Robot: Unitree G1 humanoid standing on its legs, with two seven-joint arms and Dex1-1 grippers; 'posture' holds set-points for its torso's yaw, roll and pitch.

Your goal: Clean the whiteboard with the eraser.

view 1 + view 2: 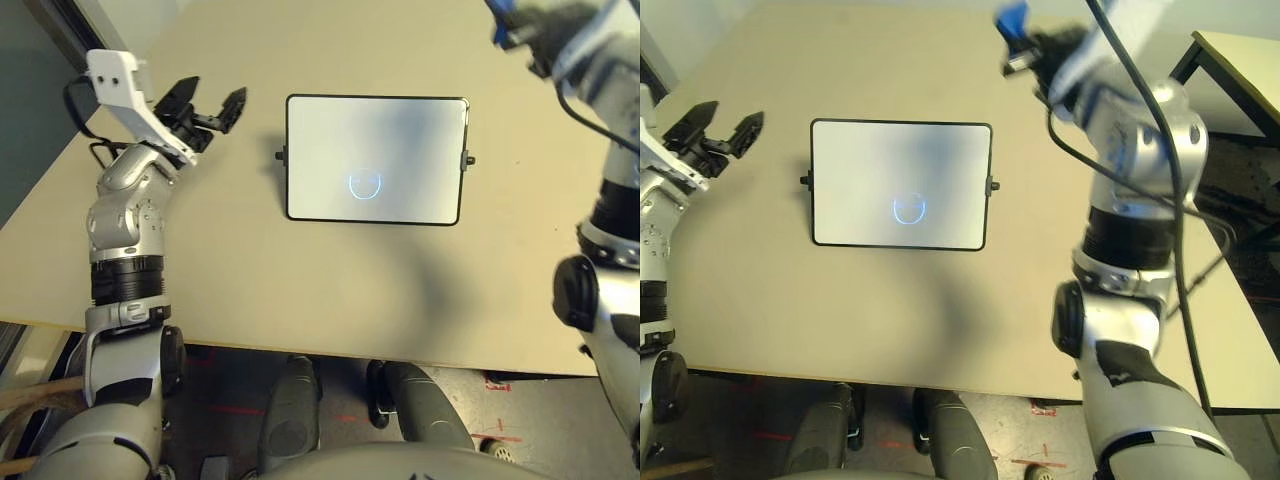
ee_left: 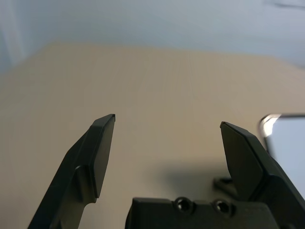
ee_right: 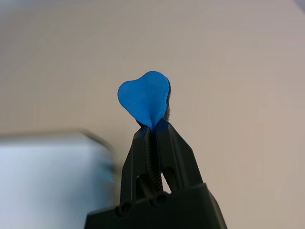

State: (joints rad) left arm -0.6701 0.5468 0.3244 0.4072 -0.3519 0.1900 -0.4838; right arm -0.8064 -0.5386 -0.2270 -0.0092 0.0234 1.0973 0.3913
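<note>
The rectangular white black-framed whiteboard (image 1: 900, 183) is lying flat on the beige counter (image 1: 1020, 290), still bearing a blue scribble (image 1: 909, 209). The right end effector (image 3: 153, 125) is pinching the small blue eraser (image 3: 144, 98) above the counter, beyond the board's far right corner; the left end effector (image 1: 208, 105) is hovering spread beside the board. Wiping is remaining

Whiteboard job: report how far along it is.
Done: the right gripper is shut on the blue eraser, held up off the table beyond the whiteboard's far right corner. In hand: nothing is wiping yet; the left gripper is open beside the board. Left: the blue drawn loop is unerased.
</note>
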